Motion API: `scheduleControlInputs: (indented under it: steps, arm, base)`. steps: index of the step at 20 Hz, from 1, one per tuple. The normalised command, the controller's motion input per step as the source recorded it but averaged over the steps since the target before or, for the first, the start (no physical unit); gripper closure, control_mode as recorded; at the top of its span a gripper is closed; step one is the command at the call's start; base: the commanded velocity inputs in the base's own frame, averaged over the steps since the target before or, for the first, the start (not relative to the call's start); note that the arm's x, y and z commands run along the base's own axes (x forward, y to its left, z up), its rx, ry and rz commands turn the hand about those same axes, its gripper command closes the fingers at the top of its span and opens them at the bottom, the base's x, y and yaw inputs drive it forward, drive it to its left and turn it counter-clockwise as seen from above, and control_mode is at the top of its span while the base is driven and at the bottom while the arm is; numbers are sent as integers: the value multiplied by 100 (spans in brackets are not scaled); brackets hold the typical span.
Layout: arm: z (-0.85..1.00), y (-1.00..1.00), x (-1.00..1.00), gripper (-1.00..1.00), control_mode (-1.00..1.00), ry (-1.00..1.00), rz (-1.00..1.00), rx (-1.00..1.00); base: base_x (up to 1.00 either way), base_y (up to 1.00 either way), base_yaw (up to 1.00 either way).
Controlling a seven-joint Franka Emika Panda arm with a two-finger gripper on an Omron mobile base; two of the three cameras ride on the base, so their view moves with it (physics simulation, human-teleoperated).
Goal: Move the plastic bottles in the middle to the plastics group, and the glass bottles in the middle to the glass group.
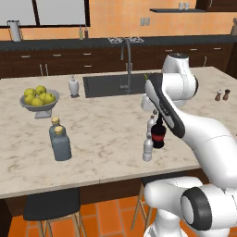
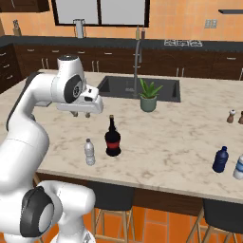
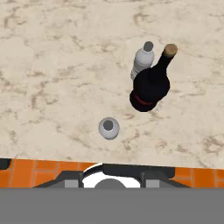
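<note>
While hanging above counter, gripper empty, jaw state impossible to tell. Dark bottle upright mid-counter, near front edge. One plastic bottle just beside it, second close behind. Cork-topped pair well apart, leftward.

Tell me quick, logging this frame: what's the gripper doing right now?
Gripper: above the counter, holding nothing; whether open or shut cannot be told.
</note>
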Motion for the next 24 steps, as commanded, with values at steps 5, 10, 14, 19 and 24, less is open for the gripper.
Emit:
scheduleControlInputs:
  steps: [5,10,14,19,24]
  arm:
    - [-18,0,0,-100,-100,4,0,0]
    - [-47,0,0,-100,-100,16,0,0]
    - [-57,1,2,-100,-100,18,0,0]
    - [-60,0,6,-100,-100,3,0,0]
    - [-41,0,2,-100,-100,-4,0,0]
  base:
    - [0,0,0]
    - [0,0,0]
    - [0,0,0]
    - [0,0,0]
    - [0,0,0]
